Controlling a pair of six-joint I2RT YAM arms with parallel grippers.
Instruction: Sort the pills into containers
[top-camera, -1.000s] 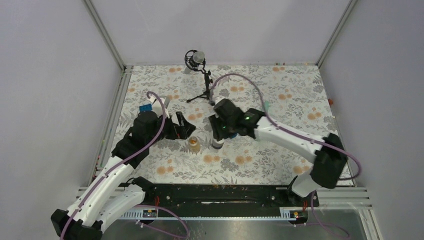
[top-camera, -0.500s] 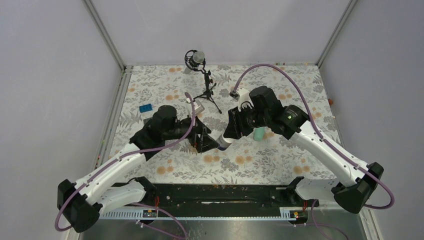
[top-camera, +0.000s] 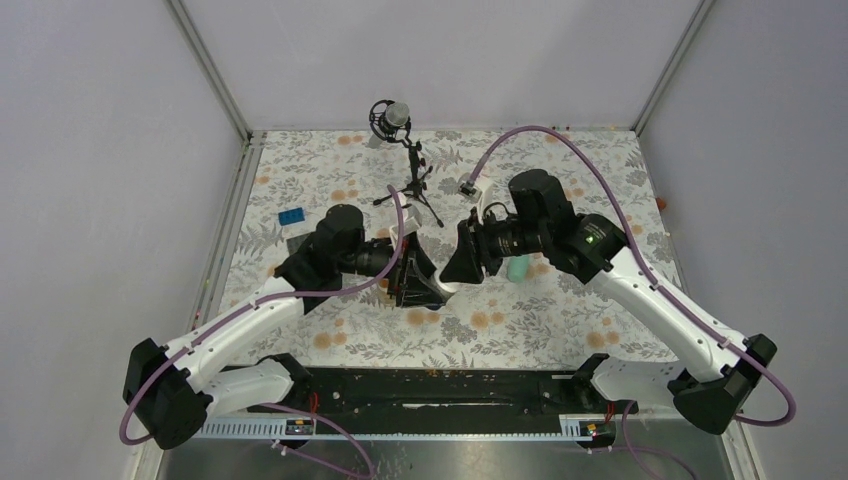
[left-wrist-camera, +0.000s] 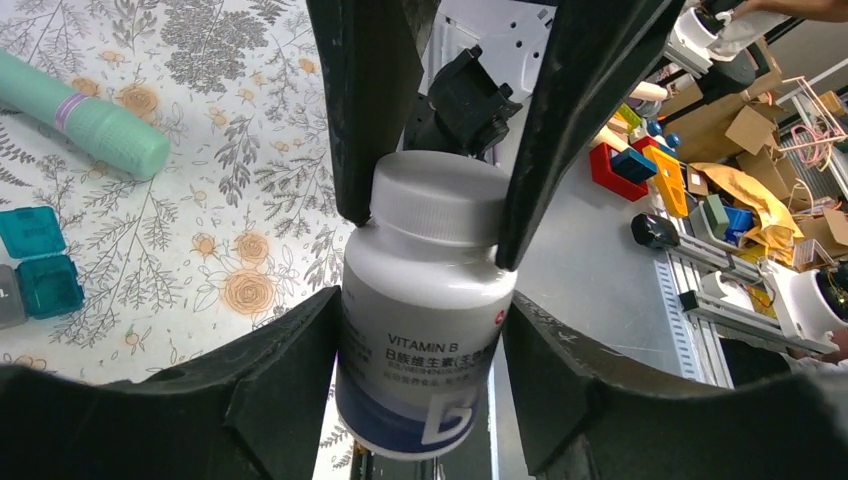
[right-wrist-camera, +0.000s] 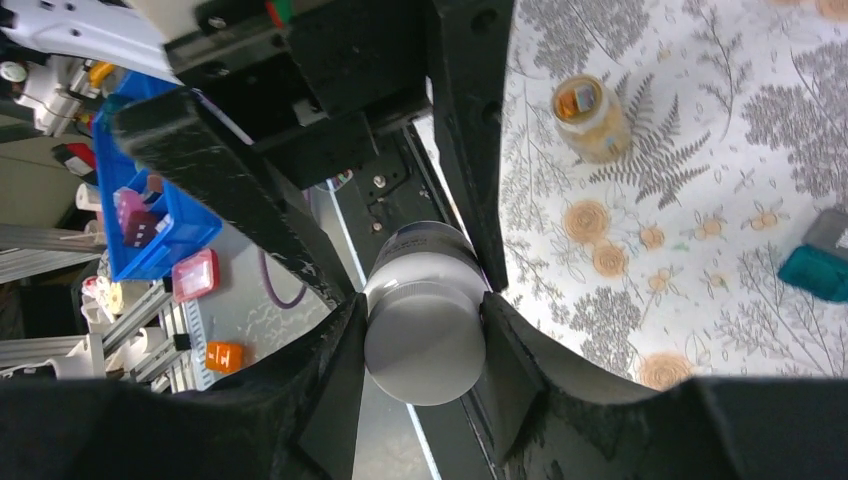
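The bottle (left-wrist-camera: 420, 330), white and labelled VITAMIN B, is held off the cloth (left-wrist-camera: 250, 200) between the 2 grippers. The left gripper (left-wrist-camera: 425, 310) is clamped on its body, 1 finger pressed to each side. The right gripper (right-wrist-camera: 423, 310) is clamped on the white cap (left-wrist-camera: 438, 195), its 2 fingers tight against the rim.

The pills (right-wrist-camera: 598, 140) are in neither grip. They sit inside the small glass jar (right-wrist-camera: 585, 110) on the cloth, apart from all 4 fingers, and show past the left gripper's finger in the right wrist view.

The mint-green tube (left-wrist-camera: 85, 122) lies flat on the cloth, off to the side of the right gripper's fingers. The teal box (left-wrist-camera: 38, 262) and grey box (left-wrist-camera: 8, 297) sit side by side near it, both apart from the grippers.
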